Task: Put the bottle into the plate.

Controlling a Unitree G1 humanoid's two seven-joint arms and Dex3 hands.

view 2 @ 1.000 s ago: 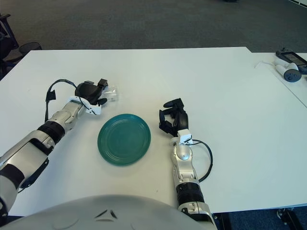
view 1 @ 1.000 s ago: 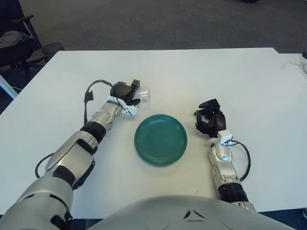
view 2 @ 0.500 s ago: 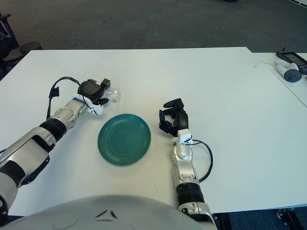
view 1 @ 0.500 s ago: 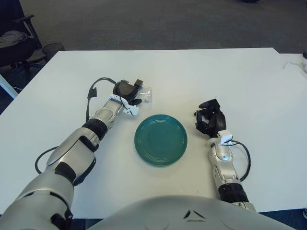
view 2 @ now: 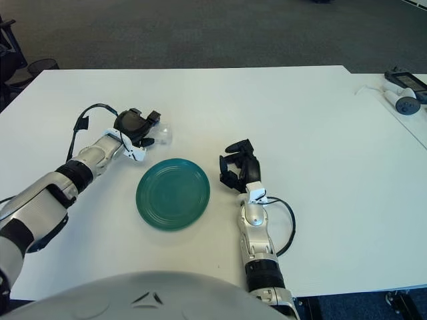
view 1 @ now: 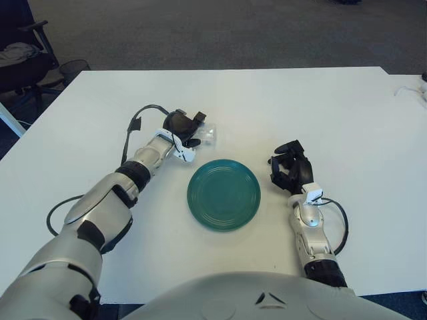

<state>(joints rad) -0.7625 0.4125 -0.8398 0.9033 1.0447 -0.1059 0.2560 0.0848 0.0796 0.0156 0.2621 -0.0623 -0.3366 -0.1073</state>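
A small clear plastic bottle [view 1: 209, 135] lies on the white table just beyond the upper left of the round teal plate [view 1: 223, 194]. My left hand [view 1: 185, 129] reaches over the bottle's left end, its black fingers curled around it. In the right eye view the same bottle [view 2: 162, 136] shows past the left hand [view 2: 139, 125]. My right hand [view 1: 289, 171] shows to the right of the plate, fingers curled, holding nothing. The plate [view 2: 173, 193] holds nothing.
A black office chair [view 1: 23, 57] stands past the table's far left corner. A white and black controller [view 2: 401, 100] lies on the neighbouring table at the far right. Bare white table surface [view 1: 293, 100] stretches beyond the plate.
My left hand has slid to the right and slightly away from me with the bottle, which has shifted right too. The right hand has edged slightly.
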